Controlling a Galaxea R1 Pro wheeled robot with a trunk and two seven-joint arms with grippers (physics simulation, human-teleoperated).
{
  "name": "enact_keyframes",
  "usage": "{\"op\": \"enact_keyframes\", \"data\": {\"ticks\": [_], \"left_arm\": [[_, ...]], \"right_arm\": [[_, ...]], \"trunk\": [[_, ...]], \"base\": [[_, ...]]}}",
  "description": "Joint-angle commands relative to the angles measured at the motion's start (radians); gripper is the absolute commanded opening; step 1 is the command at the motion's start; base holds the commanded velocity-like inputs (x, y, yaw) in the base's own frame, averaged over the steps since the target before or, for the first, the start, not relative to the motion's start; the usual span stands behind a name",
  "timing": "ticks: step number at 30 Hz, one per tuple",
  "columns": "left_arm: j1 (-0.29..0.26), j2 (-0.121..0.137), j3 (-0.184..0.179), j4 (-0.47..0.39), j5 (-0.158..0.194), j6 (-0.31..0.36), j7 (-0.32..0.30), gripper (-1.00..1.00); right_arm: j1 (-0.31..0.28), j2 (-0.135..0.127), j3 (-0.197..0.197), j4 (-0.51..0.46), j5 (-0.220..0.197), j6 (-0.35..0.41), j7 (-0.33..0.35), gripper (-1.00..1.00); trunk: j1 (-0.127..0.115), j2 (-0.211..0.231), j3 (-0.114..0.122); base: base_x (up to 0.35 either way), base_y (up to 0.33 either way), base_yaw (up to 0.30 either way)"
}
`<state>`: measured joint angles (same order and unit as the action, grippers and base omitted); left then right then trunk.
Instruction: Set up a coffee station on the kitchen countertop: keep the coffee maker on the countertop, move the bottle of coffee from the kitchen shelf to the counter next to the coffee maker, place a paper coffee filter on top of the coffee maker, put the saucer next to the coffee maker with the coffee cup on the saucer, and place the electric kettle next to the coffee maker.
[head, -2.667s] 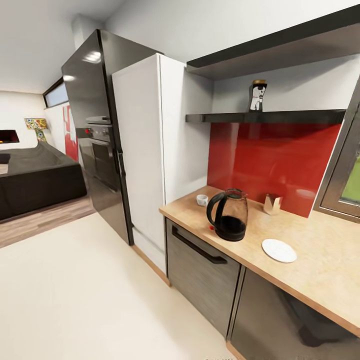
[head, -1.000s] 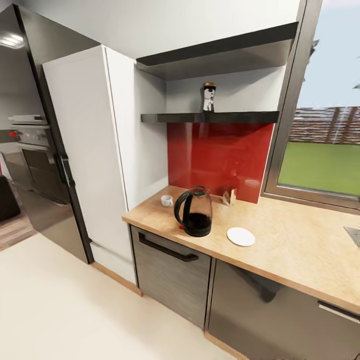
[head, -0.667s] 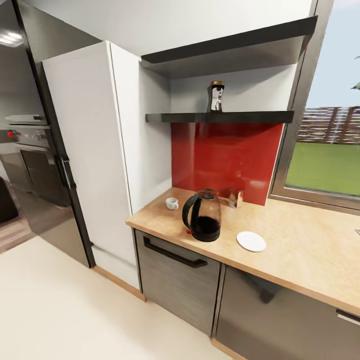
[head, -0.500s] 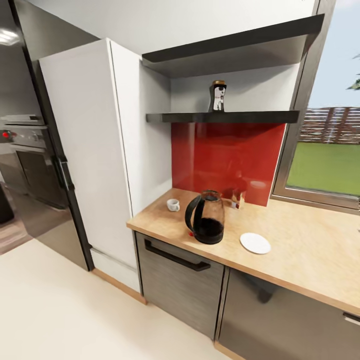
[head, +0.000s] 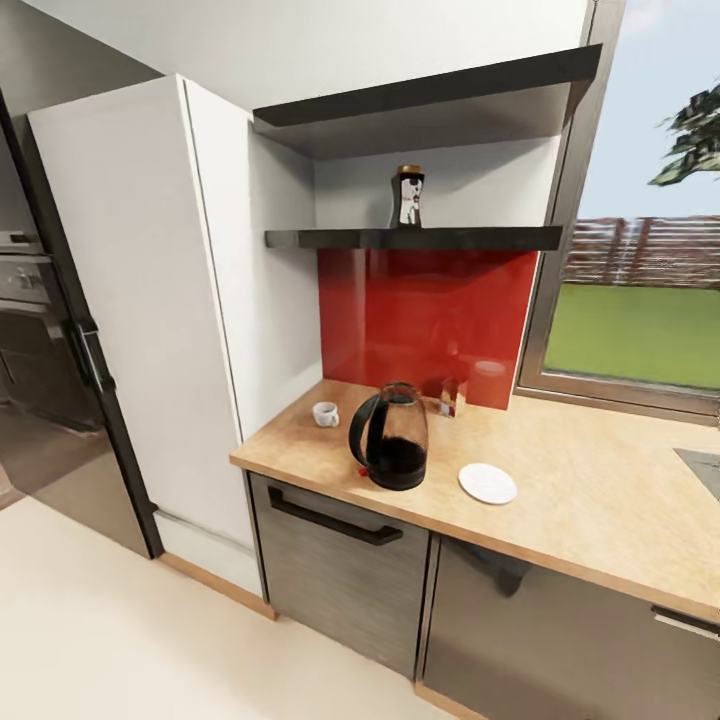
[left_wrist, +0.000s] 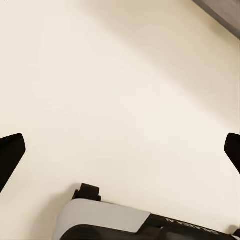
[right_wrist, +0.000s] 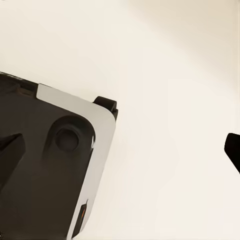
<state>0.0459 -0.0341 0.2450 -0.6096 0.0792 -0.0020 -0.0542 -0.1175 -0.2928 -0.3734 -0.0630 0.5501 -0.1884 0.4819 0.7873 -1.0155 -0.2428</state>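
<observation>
The bottle of coffee (head: 407, 197), dark with a yellow lid, stands on the lower black shelf (head: 480, 238). Below it, on the light-wood countertop (head: 600, 500), the glass electric kettle (head: 390, 450) sits near the front edge. The small white coffee cup (head: 325, 414) is to its left, by the tall cabinet. The white saucer (head: 487, 483) lies to the kettle's right, bare. The paper coffee filter (head: 452, 397) stands against the red backsplash. The coffee maker is out of view. My left gripper (left_wrist: 120, 150) and right gripper (right_wrist: 120, 150) are open, fingertips wide apart over cream floor, holding nothing.
A tall white cabinet (head: 140, 300) and a black oven unit (head: 30, 330) stand left of the counter. A window (head: 640, 300) lies to the right, and a sink corner (head: 702, 466) is at the far right. Grey cabinet fronts (head: 340, 570) run below. My base (right_wrist: 50, 170) is under the right gripper.
The head view has swung and shifted, so the counter corner now sits more centred with the window in sight. The things on the counter and shelf have not moved.
</observation>
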Motion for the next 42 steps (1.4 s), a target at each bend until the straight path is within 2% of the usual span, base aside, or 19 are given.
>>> {"op": "enact_keyframes", "data": {"ticks": [1, 11, 16, 28, 42], "left_arm": [[0.000, -0.001, 0.004, -0.001, 0.008, 0.000, -0.006, 1.00], [0.000, -0.001, 0.005, -0.001, 0.008, 0.002, -0.005, 1.00], [0.000, -0.001, 0.005, -0.001, 0.008, 0.001, -0.005, 1.00], [0.000, -0.001, 0.005, -0.002, 0.008, 0.000, -0.006, 1.00], [0.000, -0.001, 0.005, -0.002, 0.008, 0.000, -0.006, 1.00]], "right_arm": [[-0.001, 0.000, -0.009, 0.000, 0.010, -0.003, 0.003, 1.00], [-0.001, 0.000, -0.009, 0.000, 0.010, -0.003, 0.001, 1.00], [-0.001, 0.000, -0.009, 0.000, 0.010, -0.003, 0.002, 1.00], [-0.001, 0.000, -0.009, 0.000, 0.010, -0.004, 0.006, 1.00], [-0.001, -0.003, -0.009, 0.000, 0.010, -0.004, 0.002, 1.00]], "trunk": [[-0.004, 0.006, 0.002], [-0.042, 0.076, 0.034], [-0.042, 0.076, 0.034], [-0.042, 0.076, 0.034], [-0.042, 0.076, 0.034]], "base": [[0.001, 0.002, -0.040], [0.000, 0.000, -0.009], [0.000, 0.000, -0.069], [0.006, 0.018, -0.218], [0.129, 0.245, -0.030]]}}
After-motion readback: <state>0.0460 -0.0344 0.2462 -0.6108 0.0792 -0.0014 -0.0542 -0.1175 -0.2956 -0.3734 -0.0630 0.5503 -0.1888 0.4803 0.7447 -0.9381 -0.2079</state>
